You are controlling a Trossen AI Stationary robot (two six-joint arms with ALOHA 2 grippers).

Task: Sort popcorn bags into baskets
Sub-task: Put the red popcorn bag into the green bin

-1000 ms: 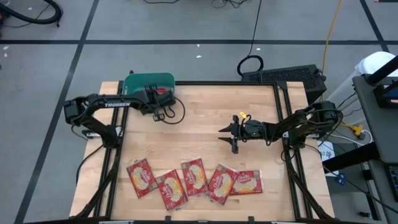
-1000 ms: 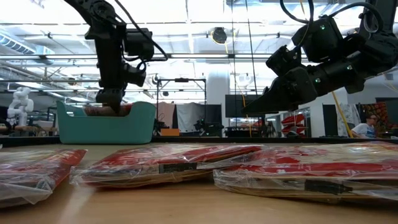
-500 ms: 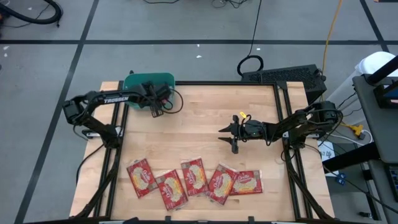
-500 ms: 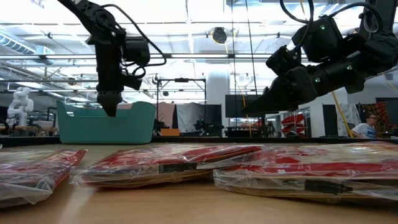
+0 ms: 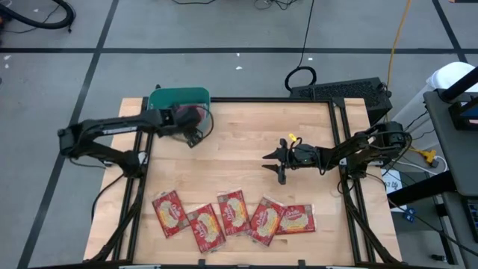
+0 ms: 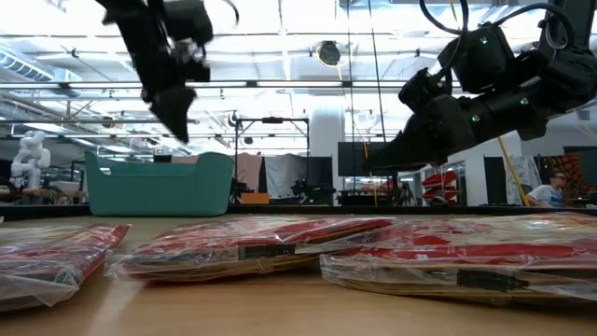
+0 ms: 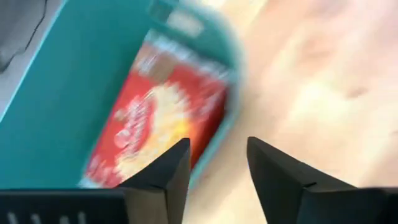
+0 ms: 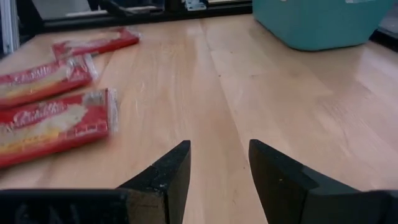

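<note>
The teal basket (image 5: 179, 97) stands at the table's far left, and one red popcorn bag (image 7: 155, 118) lies flat inside it. My left gripper (image 7: 217, 165) hangs open above the basket's near right corner, with nothing between its fingers; the low view shows it (image 6: 177, 112) well above the basket's rim (image 6: 159, 159). Several more popcorn bags (image 5: 233, 211) lie flat in a row along the table's near edge. My right gripper (image 5: 272, 161) waits open over the middle of the table, pointing toward the left edge, clear of everything.
Bare wood lies between the basket and the row of bags. Black frame rails (image 5: 138, 187) run along the table's left and right sides. Past the far right corner lies a black box with cables (image 5: 340, 91).
My left gripper stood low in the basket with a red bag at its fingers. It has let go of the bag, risen well above the rim and rolled about its wrist, drawing slightly toward the near edge. The bag now lies in the basket.
</note>
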